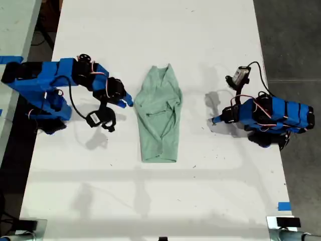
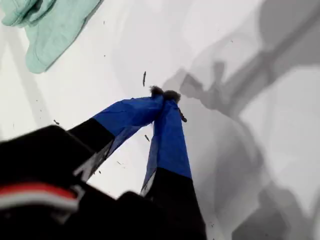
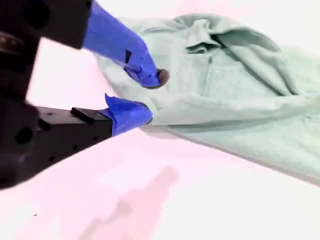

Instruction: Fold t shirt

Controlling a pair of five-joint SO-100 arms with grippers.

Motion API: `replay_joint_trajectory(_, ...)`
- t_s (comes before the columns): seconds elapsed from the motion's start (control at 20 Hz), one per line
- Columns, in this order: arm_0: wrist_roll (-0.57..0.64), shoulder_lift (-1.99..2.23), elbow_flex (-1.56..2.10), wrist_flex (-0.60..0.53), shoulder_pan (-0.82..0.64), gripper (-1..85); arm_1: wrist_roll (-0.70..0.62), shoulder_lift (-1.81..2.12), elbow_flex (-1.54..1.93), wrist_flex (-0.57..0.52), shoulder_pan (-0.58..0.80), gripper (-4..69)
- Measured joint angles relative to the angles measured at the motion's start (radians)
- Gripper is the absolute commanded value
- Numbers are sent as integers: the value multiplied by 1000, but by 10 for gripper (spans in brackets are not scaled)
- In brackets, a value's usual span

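- Blue-taped jaws of my second gripper [image 3: 142, 95] were seen slightly parted at the edge of the t shirt [image 1: 160, 116], nothing pinched
- Shirt's long axis was laid between both arms on the white table [image 1: 150, 201]
- my first gripper [image 2: 164, 95] was pressed together, well apart from the cloth

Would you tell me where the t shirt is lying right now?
The t shirt lies mid-table in the exterior view, between the two arms, with my second gripper at its edge on that view's left.

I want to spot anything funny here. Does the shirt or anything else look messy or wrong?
The t shirt lies crumpled and lopsided on the white table, its sides bunched inward instead of flat. Small dark specks dot the table near my first gripper. Nothing looks torn or spilled.
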Motion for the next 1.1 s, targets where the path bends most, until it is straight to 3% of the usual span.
replay_joint_trajectory(0.25,-3,744,925,-448,-97,10,0,0,0,0,0,-15)
replay_joint_trajectory(0.35,-3,899,1189,-543,-109,4,0,0,0,0,0,-15)
replay_joint_trajectory(0.4,-5,1017,1299,-548,-121,1,0,0,0,0,0,-15)
replay_joint_trajectory(0.55,-18,1384,1384,-339,-183,10,0,3,0,0,0,-15)
replay_joint_trajectory(0.65,-18,1425,1387,-298,-181,15,0,3,0,0,0,-15)
replay_joint_trajectory(1.1,-18,1448,1387,-288,-179,29,0,3,0,0,0,-1)
